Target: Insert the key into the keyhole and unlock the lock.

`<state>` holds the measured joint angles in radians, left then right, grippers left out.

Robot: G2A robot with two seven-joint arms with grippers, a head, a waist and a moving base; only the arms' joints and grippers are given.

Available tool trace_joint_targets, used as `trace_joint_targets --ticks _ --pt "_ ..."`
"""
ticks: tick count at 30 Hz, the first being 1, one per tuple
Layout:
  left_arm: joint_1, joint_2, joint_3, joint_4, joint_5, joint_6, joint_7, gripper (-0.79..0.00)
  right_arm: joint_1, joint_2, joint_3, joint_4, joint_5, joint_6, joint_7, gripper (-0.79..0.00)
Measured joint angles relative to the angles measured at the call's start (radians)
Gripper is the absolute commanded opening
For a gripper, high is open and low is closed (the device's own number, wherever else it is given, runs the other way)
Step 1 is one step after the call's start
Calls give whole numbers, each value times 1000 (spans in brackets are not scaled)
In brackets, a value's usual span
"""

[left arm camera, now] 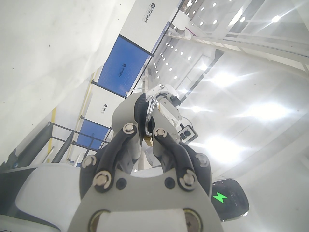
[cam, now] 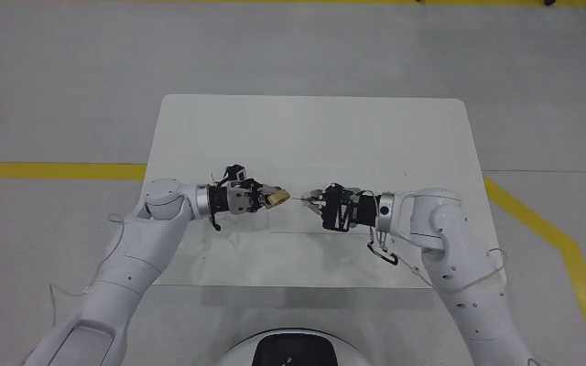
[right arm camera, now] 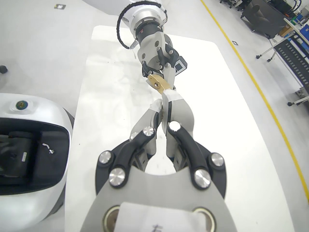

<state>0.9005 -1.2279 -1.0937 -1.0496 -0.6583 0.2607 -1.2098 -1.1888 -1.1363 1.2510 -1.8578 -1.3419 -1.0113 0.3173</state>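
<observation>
— Lock sits just past the tips of our right claw, very near. Who holds it?

— Our left claw does. It is squeezed onto the gold body from the far side. The keyhole faces our right claw.

— And the key?

— It is pinched tight between the right claw's fingers. We see only a little bit of it there. So we cannot tell if its tip is in the hole yet.

— How do we do this well?

— We think we are at the push-in part. We line the key up straight with the hole. Then we push slowly, straight ahead of the right claw. If it sticks, we wiggle a tiny bit and do not shove. The left claw should hold hard so the lock does not twist away. We turn only when the key is all the way in.

— Could we bump something?

— The two claws are nose to nose, so their fingers could knock together. That is the tight spot.

— And room around us?

— The table lies under both claws. Its edges are well apart from them on every side. We have open air beside, above and behind the right claw. So we can pull straight back and try again.
</observation>
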Motion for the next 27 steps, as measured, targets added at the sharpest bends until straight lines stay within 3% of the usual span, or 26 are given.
trace_joint_targets --ticks 10,27 --pt "22 9 -6 -46 2 60 44 -785 -80 15 -69 -181 -327 68 -57 -785" --pt "27 19 14 -77 25 134 61 -785 -138 29 -132 -259 -562 169 -45 -785"
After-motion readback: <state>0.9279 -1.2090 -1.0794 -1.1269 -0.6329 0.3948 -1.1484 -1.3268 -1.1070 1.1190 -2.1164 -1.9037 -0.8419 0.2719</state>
